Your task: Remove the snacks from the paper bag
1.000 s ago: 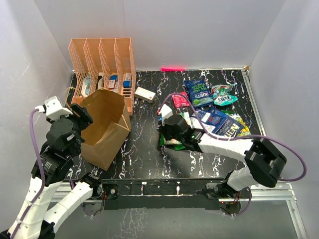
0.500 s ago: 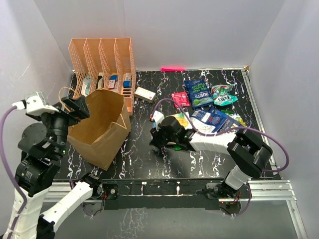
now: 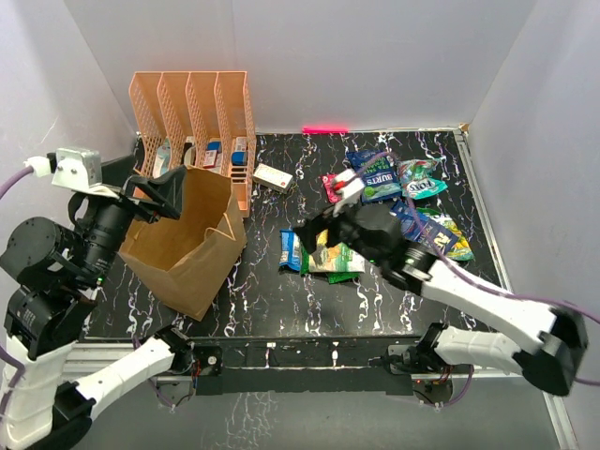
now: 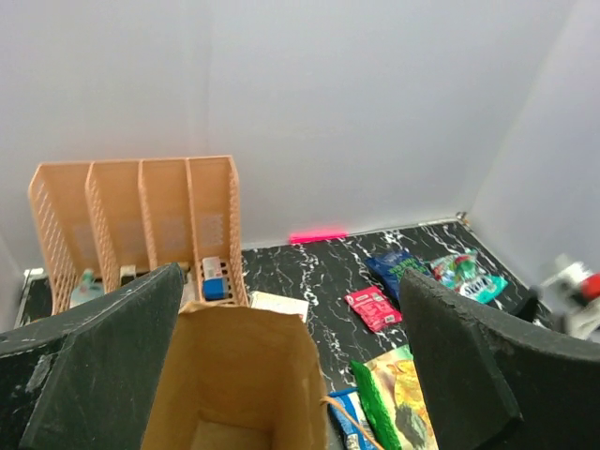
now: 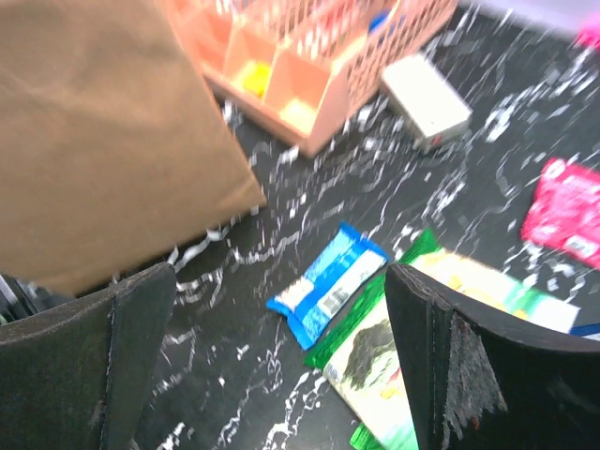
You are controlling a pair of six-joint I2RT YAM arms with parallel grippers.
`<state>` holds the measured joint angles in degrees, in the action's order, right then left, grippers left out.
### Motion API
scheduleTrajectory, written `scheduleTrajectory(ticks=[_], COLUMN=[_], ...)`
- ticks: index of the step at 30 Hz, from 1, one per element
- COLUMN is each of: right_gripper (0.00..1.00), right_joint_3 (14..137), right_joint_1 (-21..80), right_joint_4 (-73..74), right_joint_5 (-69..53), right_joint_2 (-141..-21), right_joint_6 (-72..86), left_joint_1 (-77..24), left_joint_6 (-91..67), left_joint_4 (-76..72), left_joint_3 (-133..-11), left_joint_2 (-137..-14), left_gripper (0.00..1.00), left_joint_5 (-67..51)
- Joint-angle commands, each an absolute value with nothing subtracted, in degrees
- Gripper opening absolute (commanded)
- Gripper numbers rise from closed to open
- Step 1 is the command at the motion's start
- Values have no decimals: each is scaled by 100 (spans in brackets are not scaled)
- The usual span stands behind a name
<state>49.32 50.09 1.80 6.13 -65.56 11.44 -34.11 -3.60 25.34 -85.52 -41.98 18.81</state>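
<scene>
The brown paper bag (image 3: 187, 253) stands at the left with its mouth open. My left gripper (image 3: 150, 187) hovers open above its rim, and the left wrist view looks across the table to the back wall and shows just the upper part of the paper bag's inside, where I see only bare brown paper. Snacks lie on the black table. A blue-white packet (image 3: 292, 251) and a green-yellow bag (image 3: 337, 262) rest under my open, empty right gripper (image 3: 317, 236). The right wrist view shows the same blue-white packet (image 5: 328, 293) between its fingers. Dark blue bags (image 3: 377, 174), a teal bag (image 3: 422, 178) and a pink-red packet (image 4: 373, 307) lie farther right.
An orange mesh rack (image 3: 192, 117) with little boxes stands at the back left, right behind the bag. A small white box (image 3: 273, 176) lies beside the rack. White walls close the table on three sides.
My right gripper has opened and risen off the table, leaving the green-yellow bag and blue-white packet lying there. My left gripper has opened and lifted from the bag's left rim.
</scene>
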Motion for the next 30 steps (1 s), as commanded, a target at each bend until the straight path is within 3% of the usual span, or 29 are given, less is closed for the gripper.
scheduleTrajectory(ticks=[1,6,17,30], right_gripper=[99,99,99,99], right_joint_3=[5381,6235,8693,8884], right_joint_1=[4975,4975,4975,4974], right_joint_4=[305,1392,3106,2760], right_joint_5=[1444,2302,3351,3456], right_joint_2=[-5229,-4456,-4764,-4754], right_joint_6=[1126,810,865,542], left_joint_1=[-4104,-4918,-4986,-4987], left_joint_6=[550,1353,927,530], left_joint_4=[2569,2516,2079,2041], left_joint_3=[-9088,-9487,-9083,-9034], left_joint_2=[-4523,-4736,-4674,-4507], left_gripper=[98,98,98,98], left_joint_5=[1805,2566,2804,2920])
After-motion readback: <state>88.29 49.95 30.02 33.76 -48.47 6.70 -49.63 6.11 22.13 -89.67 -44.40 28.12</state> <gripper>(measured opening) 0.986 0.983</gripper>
